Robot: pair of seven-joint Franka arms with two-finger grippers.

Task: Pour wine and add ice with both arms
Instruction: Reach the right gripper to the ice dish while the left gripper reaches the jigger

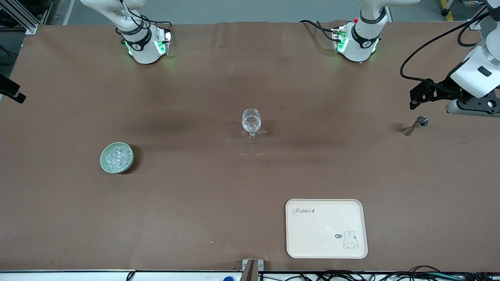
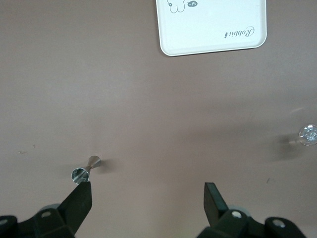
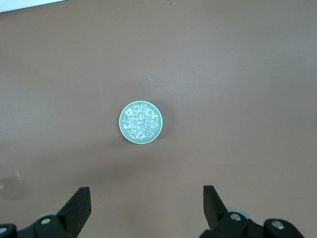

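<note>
A stemmed wine glass [image 1: 251, 124] stands mid-table with something clear glinting in its bowl; I cannot tell wine from ice there. It also shows in the left wrist view [image 2: 307, 135]. A pale green bowl [image 1: 116, 157] full of ice cubes [image 3: 140, 122] sits toward the right arm's end. A small metal jigger [image 1: 415, 125] stands upright toward the left arm's end. My left gripper [image 1: 413, 97] hangs open and empty high above the table. My right gripper [image 3: 146, 198] is open and empty, high, apart from the bowl.
A cream tray [image 1: 326, 228] with a rabbit print lies near the table's front edge, also in the left wrist view [image 2: 210, 25]. A black part [image 1: 11, 93] shows at the front view's edge at the right arm's end. Brown cloth covers the table.
</note>
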